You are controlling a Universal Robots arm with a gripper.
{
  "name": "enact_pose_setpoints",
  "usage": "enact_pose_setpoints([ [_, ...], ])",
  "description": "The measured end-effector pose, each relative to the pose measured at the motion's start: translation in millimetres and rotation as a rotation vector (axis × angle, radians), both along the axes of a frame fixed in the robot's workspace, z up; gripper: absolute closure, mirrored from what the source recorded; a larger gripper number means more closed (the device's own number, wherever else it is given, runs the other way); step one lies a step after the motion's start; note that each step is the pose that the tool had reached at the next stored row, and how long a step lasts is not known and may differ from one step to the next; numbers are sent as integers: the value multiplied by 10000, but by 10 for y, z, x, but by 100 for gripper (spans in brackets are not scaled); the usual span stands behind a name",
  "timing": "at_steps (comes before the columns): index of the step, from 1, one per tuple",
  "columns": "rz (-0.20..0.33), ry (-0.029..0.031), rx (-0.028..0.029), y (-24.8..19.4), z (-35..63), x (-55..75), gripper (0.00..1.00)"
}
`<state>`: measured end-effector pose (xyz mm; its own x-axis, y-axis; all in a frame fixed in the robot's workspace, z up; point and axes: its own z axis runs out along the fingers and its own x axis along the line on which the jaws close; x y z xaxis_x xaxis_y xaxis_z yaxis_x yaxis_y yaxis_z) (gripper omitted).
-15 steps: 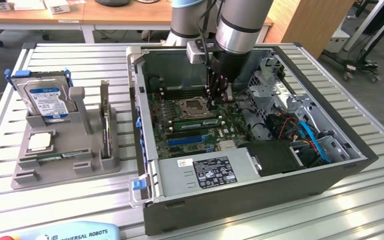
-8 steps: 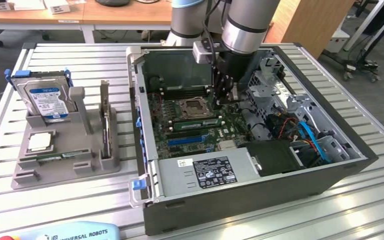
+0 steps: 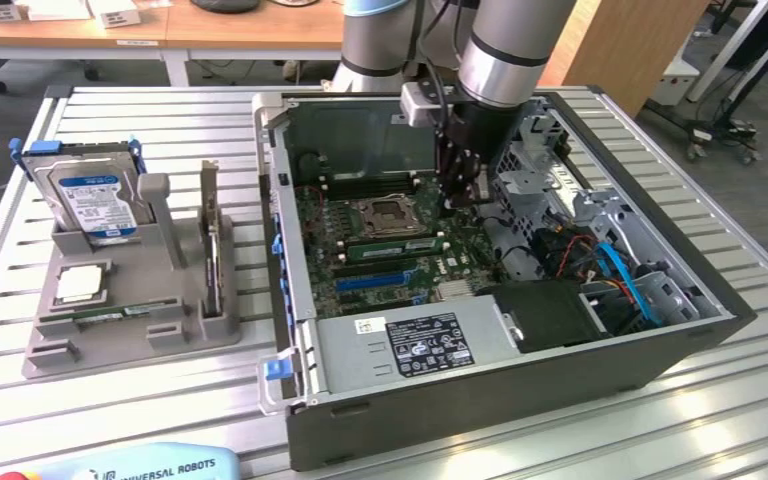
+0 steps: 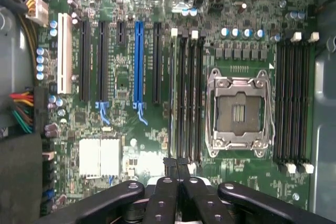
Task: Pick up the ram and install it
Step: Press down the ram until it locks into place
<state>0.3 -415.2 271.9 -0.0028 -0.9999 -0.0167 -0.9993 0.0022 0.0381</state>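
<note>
- On the exterior view's left, the grey parts holder [image 3: 131,345] is carrying the hard drive [image 3: 88,195] and the square processor chip [image 3: 80,283], well apart from the work. Nothing there is needing attention for this step.
- Moving right, the open computer case [image 3: 491,400] is lying on its side with the motherboard [image 3: 357,262] facing up.
- The ram [image 3: 391,243] is standing on edge in the memory slots just beside the CPU socket [image 4: 239,111], between the socket and the blue expansion slot [image 4: 138,61].
- Right of the socket, the gripper [image 4: 177,167] is hanging inside the case over the end of that row of slots, with its jaws drawn fully together.
- I cannot tell whether the fingers [image 4: 167,195] are pinching the stick's edge or only bearing on it.
- Judging from this, seating is the step in hand. Doing it well is meaning pressing straight down along the slot, never sideways.
- The stick should be staying upright and lined up with its groove. The white latch [image 4: 174,31] at the far end is the thing to watch.
- The risk is tilting the board, or loading one end only.
</note>
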Motion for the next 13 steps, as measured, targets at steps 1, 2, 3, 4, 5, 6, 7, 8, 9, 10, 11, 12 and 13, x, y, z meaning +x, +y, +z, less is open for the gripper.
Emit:
enact_pose_setpoints([
  [1,0,0,1,0,0,17,90],
  [2,1,0,0,0,0,32,90],
  [3,1,0,0,0,0,43,90],
  [4,2,0,-1,0,0,47,90],
  [5,1,1,0,0,0,46,90],
  [6,1,0,-1,0,0,47,90],
  [7,1,0,-1,0,0,47,90],
  [8,1,0,1,0,-2,47,90],
  [9,0,-1,2,0,-9,46,90],
  [10,1,0,1,0,-16,47,90],
  [11,1,0,1,0,-25,47,90],
  [12,1,0,2,0,-36,46,90],
  [13,0,0,1,0,-47,46,90],
])
